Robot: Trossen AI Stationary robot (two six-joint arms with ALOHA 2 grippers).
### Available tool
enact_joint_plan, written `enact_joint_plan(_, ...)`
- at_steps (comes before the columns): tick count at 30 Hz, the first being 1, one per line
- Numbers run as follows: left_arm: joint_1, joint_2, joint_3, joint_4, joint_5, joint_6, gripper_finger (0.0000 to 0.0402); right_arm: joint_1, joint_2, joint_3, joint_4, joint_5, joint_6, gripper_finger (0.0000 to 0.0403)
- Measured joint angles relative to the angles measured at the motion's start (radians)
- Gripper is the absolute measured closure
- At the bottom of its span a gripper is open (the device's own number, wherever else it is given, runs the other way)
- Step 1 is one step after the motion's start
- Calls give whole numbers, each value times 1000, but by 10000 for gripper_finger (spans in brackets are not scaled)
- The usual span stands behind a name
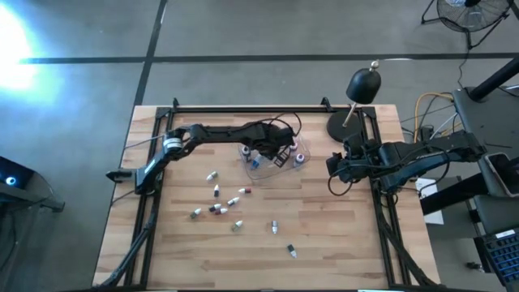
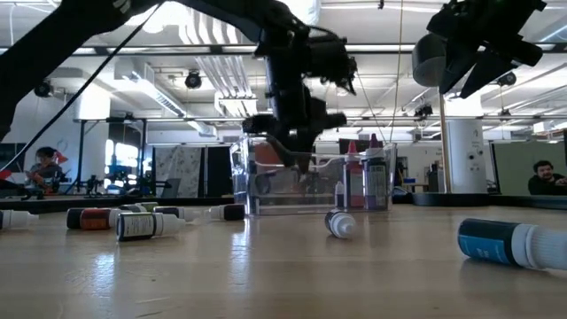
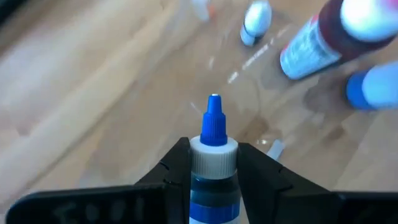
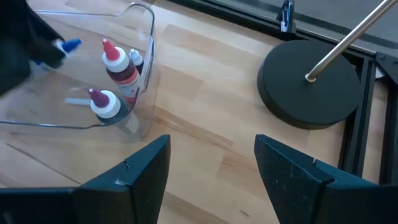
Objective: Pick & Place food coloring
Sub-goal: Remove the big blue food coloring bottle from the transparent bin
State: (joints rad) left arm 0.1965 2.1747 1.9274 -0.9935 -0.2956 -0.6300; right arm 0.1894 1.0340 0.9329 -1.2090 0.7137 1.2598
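Left gripper [image 3: 213, 171]: you had it clamped on a blue-capped food coloring bottle [image 3: 213, 146] above the clear tub [image 4: 146, 37].
Right gripper [image 4: 211, 177]: parked agape near the lamp base [image 4: 311, 84].
Risk: release too high and your bottle could topple the upright ones.
Labels: none readable.

One camera hangs above me and looks straight down on the whole counter [image 1: 324, 235] and both my arms. Another sits at counter height, looking level across the wood into the room behind. My left wrist camera looks very closely past my left tool [image 3: 213, 171] down into the clear tub [image 4: 144, 56]. My right wrist camera looks from farther back, past my right tool [image 4: 211, 168], over the counter's edge region. All four views share that tub; the right wrist and overhead views also share the round black base [image 4: 311, 84].
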Motion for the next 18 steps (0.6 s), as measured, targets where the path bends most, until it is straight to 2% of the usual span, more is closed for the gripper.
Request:
enact_joint_plan(6, -27, -88, -1, 13, -118, -17, 332, -1, 0, 0, -5, 27, -2, 177)
enact_joint_plan(10, -65, -157, -2, 80, -243, -7, 332, 0, 0, -1, -9, 46, -3, 177)
enact_joint_plan(15, -133, -234, -20, 249, -372, 93, 332, 0, 0, -2, -11, 46, -11, 177)
enact_joint_plan(18, -179, -272, -52, 377, -395, 176, 332, 0, -7, -2, -15, 46, -14, 177)
